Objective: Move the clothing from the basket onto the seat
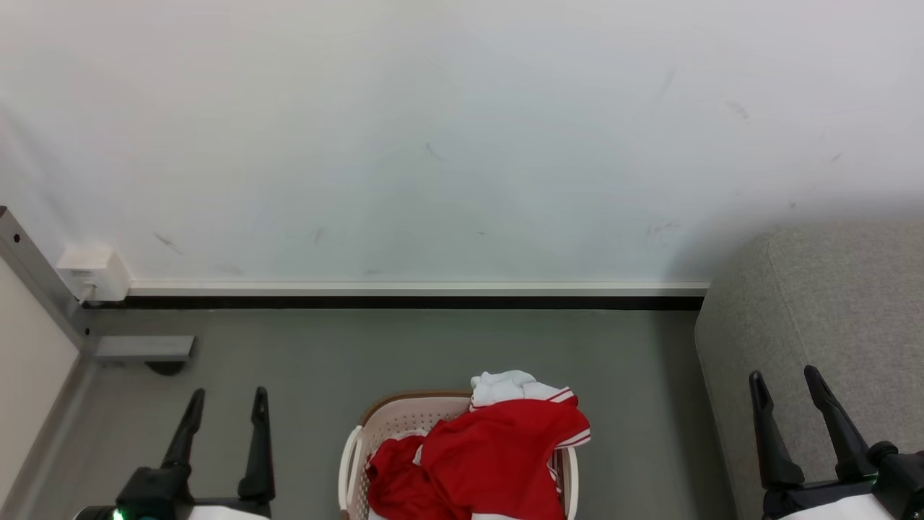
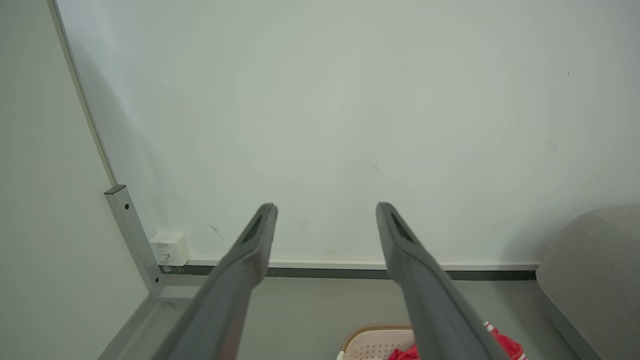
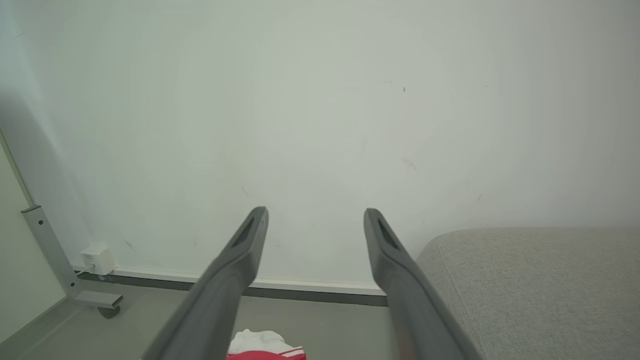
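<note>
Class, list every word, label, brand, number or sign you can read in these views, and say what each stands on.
No readable text anywhere.
Small white plastic box: faint dark marks, too small and blurred to read.
Bright red garments with white bands, cream perforated plastic basket, grey fabric sofa: no lettering visible.

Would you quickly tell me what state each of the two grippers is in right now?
Left gripper, long dark fingers: open, holding nothing.
Right gripper, long dark fingers: open, holding nothing.
</note>
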Controlling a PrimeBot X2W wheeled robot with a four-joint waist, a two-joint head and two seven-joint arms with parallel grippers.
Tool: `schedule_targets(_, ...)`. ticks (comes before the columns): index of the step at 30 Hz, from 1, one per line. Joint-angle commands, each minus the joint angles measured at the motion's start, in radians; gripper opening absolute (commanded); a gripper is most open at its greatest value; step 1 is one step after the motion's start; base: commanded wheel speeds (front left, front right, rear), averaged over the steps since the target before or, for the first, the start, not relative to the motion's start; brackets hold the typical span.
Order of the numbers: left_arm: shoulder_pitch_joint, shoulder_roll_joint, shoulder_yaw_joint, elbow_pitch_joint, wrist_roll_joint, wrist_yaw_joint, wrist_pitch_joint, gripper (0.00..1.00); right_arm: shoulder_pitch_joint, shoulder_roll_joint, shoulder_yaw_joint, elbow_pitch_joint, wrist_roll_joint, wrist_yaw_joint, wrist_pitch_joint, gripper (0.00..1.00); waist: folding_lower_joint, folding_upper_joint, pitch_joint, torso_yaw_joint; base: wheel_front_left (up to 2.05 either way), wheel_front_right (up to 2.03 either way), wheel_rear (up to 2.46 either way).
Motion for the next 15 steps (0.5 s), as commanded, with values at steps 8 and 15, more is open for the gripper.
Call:
schedule_targets(8,0.007,0.000,0.008,0.000,0.007,-0.004,-0.001,1.00,-0.008,-0.005,0.003,-0.003,0.006,-0.002,-0.003,1.00,0.0000,0.0000,0.003,-0.004,0.00,0.00,0.00)
schedule_targets(15,0.001,-0.001,0.013,-0.009,0.007,-0.007,-0.001,1.00,-0.013,-0.009,0.009,-0.008,0.015,-0.002,-0.003,1.00,0.0000,0.0000,0.012,-0.010,0.00,0.00,0.00)
